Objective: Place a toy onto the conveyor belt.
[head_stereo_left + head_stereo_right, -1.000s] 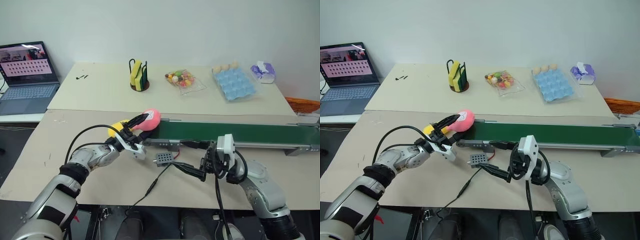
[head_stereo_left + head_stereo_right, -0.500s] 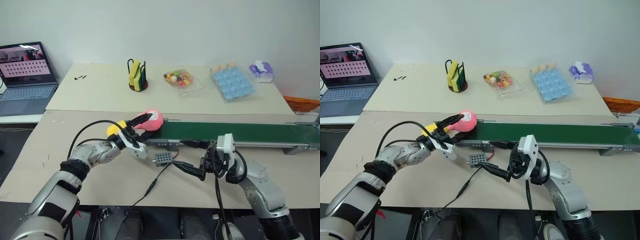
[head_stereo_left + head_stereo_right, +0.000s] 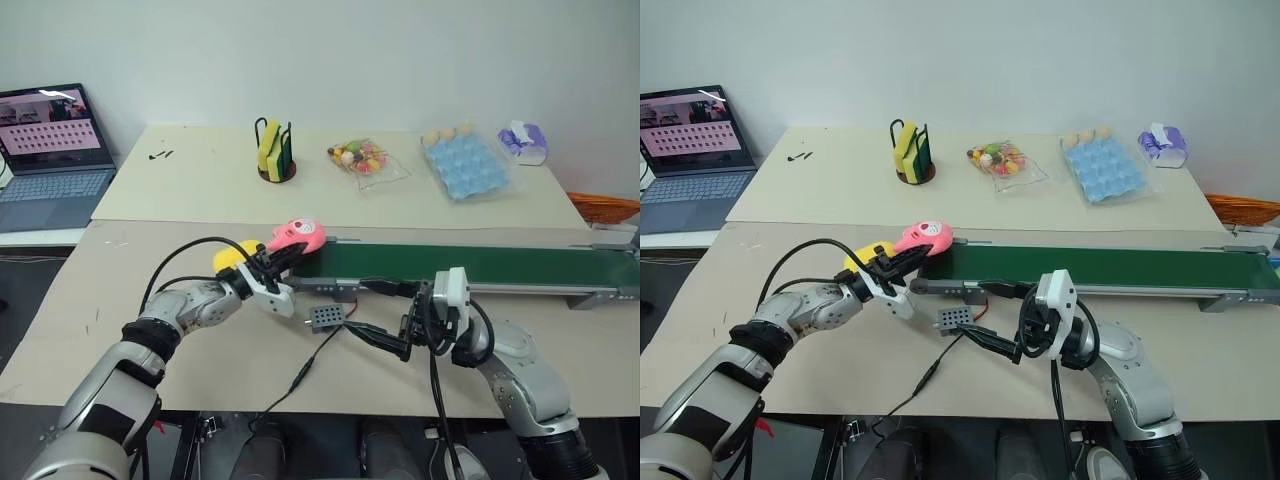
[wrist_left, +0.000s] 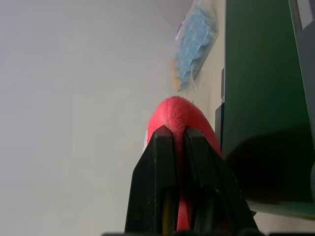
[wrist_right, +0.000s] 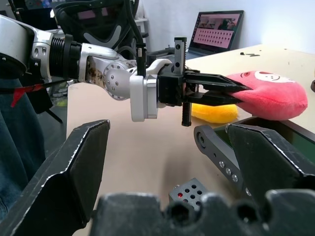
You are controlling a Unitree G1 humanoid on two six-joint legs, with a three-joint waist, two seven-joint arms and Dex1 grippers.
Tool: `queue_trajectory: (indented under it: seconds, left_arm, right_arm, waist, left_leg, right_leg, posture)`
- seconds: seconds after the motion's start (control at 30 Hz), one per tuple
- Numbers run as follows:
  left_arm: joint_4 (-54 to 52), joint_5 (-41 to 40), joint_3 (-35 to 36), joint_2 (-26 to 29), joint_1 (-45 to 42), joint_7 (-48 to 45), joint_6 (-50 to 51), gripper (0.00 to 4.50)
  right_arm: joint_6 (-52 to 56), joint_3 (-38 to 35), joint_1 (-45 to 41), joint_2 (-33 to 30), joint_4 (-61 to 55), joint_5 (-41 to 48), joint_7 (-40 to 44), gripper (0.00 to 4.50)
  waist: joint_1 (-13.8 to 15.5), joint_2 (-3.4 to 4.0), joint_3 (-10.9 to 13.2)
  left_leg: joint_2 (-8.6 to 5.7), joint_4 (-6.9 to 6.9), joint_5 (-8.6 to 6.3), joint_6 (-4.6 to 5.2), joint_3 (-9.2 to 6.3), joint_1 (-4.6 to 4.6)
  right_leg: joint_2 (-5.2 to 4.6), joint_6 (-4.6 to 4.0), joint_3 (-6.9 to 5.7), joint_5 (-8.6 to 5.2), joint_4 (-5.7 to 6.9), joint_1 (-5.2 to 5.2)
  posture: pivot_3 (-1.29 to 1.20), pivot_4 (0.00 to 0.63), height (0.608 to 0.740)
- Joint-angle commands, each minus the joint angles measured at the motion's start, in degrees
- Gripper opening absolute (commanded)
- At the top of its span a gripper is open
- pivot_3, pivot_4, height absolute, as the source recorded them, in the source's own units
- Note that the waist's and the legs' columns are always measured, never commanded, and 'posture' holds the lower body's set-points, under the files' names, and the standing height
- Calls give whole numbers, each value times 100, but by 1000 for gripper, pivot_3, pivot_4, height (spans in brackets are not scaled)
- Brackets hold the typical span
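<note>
The pink plush toy (image 3: 299,237) sits at the left end of the dark green conveyor belt (image 3: 470,265), squashed flat where it is pinched. My left gripper (image 3: 283,254) reaches in from the left and is shut on the toy's near edge; in the left wrist view its black fingers (image 4: 165,147) clamp the pink plush (image 4: 180,111). My right gripper (image 3: 358,307) hangs open in front of the belt, pointing left, with nothing between its fingers. The right wrist view shows the toy (image 5: 268,93) held over the belt's roller end.
A yellow plush (image 3: 231,254) lies just behind my left gripper. A small grey box (image 3: 326,318) with a cable lies in front of the belt. A laptop stands to the left of the far table; on that table stand a sponge holder (image 3: 277,150), a sweets bag (image 3: 365,157), a blue egg tray (image 3: 468,165) and a tissue pack (image 3: 526,143).
My left gripper's fingers, open around the toy a second ago, have closed and pinched it flat. The right arm has not moved.
</note>
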Motion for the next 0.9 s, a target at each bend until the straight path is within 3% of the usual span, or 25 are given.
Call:
queue_trajectory:
  seconds: [0.03,0.4,0.5,0.67,0.73,0.9]
  left_arm:
    - [-345,111,96,36,-105,227,-58,220]
    - [-317,188,-29,-113,-158,67,-307,220]
    - [-105,-86,14,-144,-173,-175,-502,1008]
    - [-197,-222,101,-163,-168,-297,-536,2993]
    - [-212,-241,87,-163,-160,-369,-560,3577]
    - [-317,-386,136,-183,-99,-510,-598,3577]
  right_arm:
    - [-155,-87,-62,20,-134,-8,-28,4500]
    - [-149,-119,-48,25,-164,-15,-72,4500]
    - [-157,-125,-44,14,-168,-25,-89,4500]
    - [-166,-106,-58,19,-131,-46,-108,4500]
    - [-174,-96,-66,23,-119,-58,-109,4500]
    - [-171,-94,-73,32,-113,-52,-106,4500]
  waist:
    - [0,0,0]
    - [-1,0,0]
    - [-3,0,0]
    - [2,0,0]
    - [2,0,0]
    - [-2,0,0]
  left_leg:
    - [0,0,0,0,0,0]
    - [0,1,0,0,0,0]
    - [0,1,0,0,0,0]
    - [0,2,0,0,0,0]
    - [0,2,0,0,0,0]
    - [0,2,0,0,0,0]
  right_leg:
    - [0,0,0,0,0,0]
    - [0,0,0,0,1,0]
    - [0,-1,0,0,2,0]
    - [0,-1,0,0,1,0]
    - [0,-1,0,0,1,0]
    - [0,-1,0,1,3,0]
  posture:
    - [0,150,740]
    - [0,150,740]
    - [0,150,740]
    - [0,150,740]
    - [0,150,740]
    - [0,150,740]
